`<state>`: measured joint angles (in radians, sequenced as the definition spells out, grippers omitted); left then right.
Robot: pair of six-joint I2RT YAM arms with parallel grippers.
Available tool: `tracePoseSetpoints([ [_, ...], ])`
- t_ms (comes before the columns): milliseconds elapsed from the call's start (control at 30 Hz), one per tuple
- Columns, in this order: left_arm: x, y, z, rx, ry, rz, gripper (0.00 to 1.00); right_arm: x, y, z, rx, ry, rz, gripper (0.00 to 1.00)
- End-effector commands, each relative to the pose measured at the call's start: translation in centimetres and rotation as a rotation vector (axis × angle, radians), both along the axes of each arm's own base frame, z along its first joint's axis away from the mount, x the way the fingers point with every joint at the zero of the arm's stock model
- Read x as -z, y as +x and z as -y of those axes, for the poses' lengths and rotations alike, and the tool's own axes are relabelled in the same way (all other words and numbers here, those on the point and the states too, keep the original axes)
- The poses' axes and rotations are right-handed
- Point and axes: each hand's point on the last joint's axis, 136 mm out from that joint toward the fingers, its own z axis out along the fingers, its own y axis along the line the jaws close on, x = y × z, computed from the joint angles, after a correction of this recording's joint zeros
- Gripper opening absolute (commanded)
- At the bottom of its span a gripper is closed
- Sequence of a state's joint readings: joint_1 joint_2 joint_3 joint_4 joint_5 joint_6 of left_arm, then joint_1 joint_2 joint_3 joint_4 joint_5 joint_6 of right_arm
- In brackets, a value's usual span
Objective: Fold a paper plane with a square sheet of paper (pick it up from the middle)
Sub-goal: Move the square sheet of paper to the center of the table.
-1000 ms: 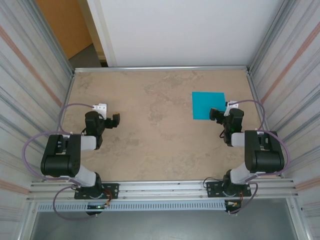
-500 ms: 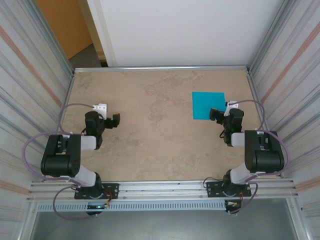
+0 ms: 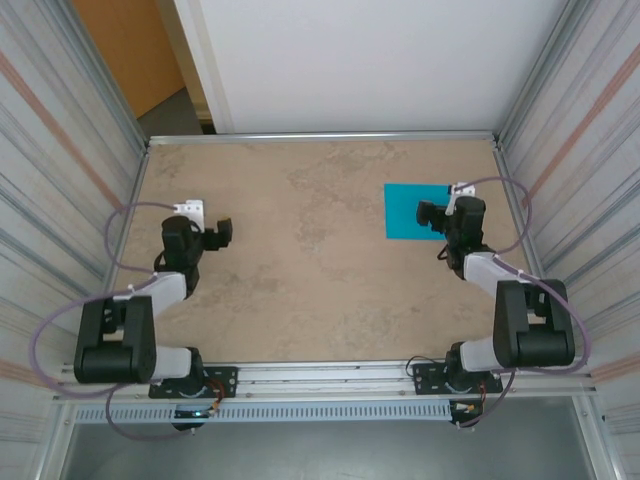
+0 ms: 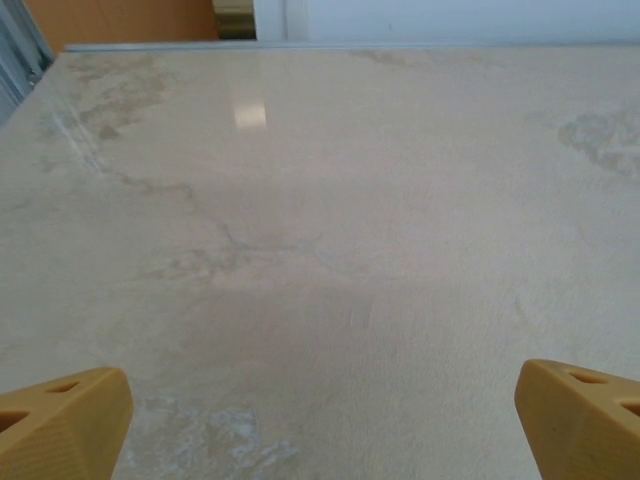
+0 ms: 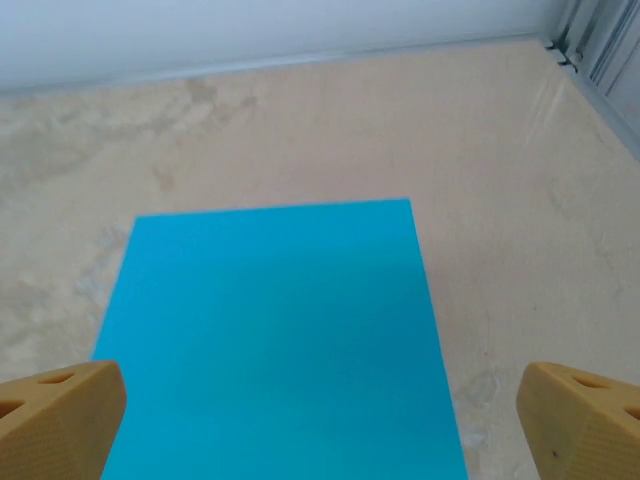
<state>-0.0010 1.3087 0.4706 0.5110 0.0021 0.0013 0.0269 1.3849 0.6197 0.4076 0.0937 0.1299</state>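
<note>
Right gripper (image 5: 320, 420) over square sheet of paper (image 5: 280, 320), jaws wide, empty, ready for middle pick; left gripper (image 4: 320, 420) also wide and empty, but over bare table, well apart.

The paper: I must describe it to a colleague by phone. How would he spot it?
Start from the beige table and look at its far right part, by the right gripper. The paper lies flat there, a plain turquoise square and the only bright colour on the mottled surface.
</note>
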Motion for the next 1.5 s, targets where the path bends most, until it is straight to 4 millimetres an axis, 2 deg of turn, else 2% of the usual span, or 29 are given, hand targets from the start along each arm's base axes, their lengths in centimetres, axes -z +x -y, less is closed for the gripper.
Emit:
tracePoseSetpoints([
  [0, -3.5, -0.4, -0.5, -0.064, -0.084, -0.023, 0.99, -1.5, -0.6, 0.6, 0.125, 0.132, -0.096, 0.99],
  [67, -5.5, -0.8, -0.6, -0.134, -0.230, -0.042, 0.99, -2.3, -0.4, -0.4, 0.119, 0.219, -0.166, 0.99],
  [167, -7.5, -0.8, 0.8, -0.136, -0.410, -0.111, 0.99, -2.2, -0.2, -2.0, 0.086, 0.299, -0.290, 0.99],
  [267, -8.0, -0.4, 3.1, -0.048, -0.501, -0.193, 0.99, -1.2, 0.1, -2.7, 0.110, 0.362, -0.394, 0.99],
  [367, -7.5, 0.3, 4.8, -0.007, -0.620, -0.248, 0.99, 0.5, 0.7, -4.1, 0.081, 0.489, -0.522, 0.99],
  [467, -7.1, 1.0, 7.4, 0.090, -0.719, -0.250, 0.99, 2.7, 1.5, -5.1, 0.066, 0.593, -0.617, 0.99],
  [567, -6.5, 1.3, 10.2, 0.146, -0.735, -0.284, 0.99, 4.3, 2.2, -5.2, 0.087, 0.644, -0.664, 1.00],
  [667, -5.3, 1.5, 14.1, 0.221, -0.752, -0.375, 0.98, 5.6, 2.8, -4.9, 0.122, 0.665, -0.687, 0.95],
  [833, -2.7, 1.1, 20.9, 0.287, -0.744, -0.509, 0.90, 7.6, 3.8, -4.7, 0.165, 0.682, -0.731, 0.84],
  [1000, -0.1, 0.8, 26.3, 0.320, -0.767, -0.619, 0.78, 8.9, 4.6, -4.2, 0.202, 0.661, -0.749, 0.80],
  [1100, 1.0, 0.5, 29.1, 0.360, -0.800, -0.672, 0.73, 9.4, 5.0, -3.9, 0.212, 0.645, -0.759, 0.74],
  [1267, 2.5, 0.3, 31.4, 0.379, -0.837, -0.742, 0.65, 10.4, 5.6, -3.4, 0.222, 0.616, -0.782, 0.59],
  [1467, 3.3, 0.0, 31.5, 0.372, -0.831, -0.771, 0.60, 11.8, 4.8, -3.4, 0.238, 0.593, -0.835, 0.56],
])
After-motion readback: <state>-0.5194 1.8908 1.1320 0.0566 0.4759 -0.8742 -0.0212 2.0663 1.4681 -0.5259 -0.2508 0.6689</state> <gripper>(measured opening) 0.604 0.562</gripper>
